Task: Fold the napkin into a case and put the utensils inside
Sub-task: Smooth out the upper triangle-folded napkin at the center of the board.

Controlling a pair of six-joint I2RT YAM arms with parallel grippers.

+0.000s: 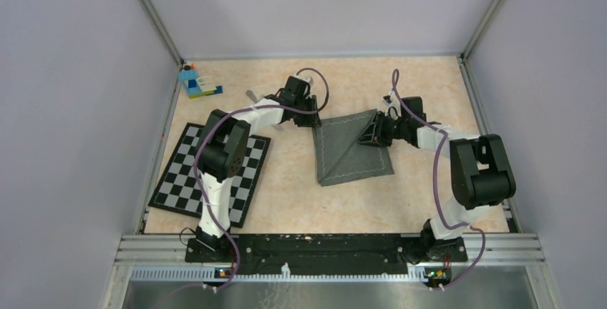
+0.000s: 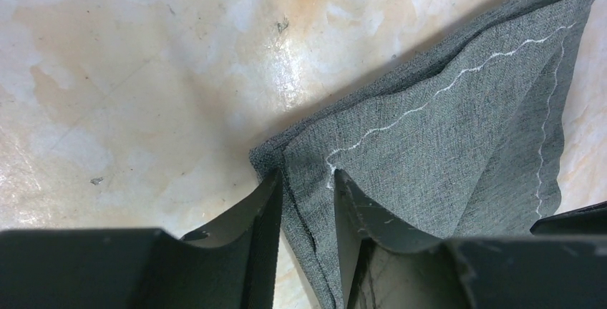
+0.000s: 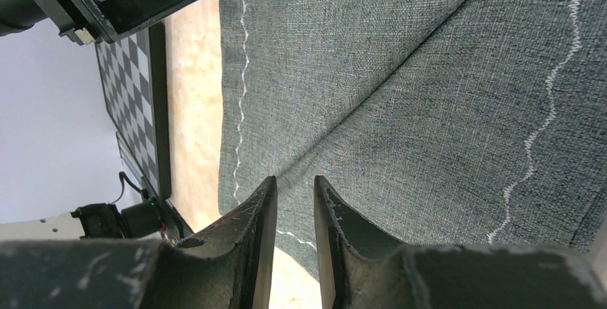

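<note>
From above, the dark grey square cloth napkin [image 1: 354,153] with a pale stitched hem lies mid-table on the peach marbled tabletop [image 1: 300,194], a diagonal crease running across it. The left gripper [image 1: 315,117] meets its far-left corner and the right gripper [image 1: 374,131] is above its far-right side. A black-and-white checkered mat [image 1: 182,180] lies to the left, and a blue toy-brick block [image 1: 195,82] sits far left. In the left wrist view, the left gripper [image 2: 306,180] is closing on the napkin [image 2: 458,137] at its doubled corner edge. In the right wrist view, the right gripper [image 3: 294,184] stands nearly closed, empty above the napkin [image 3: 415,94].
</note>
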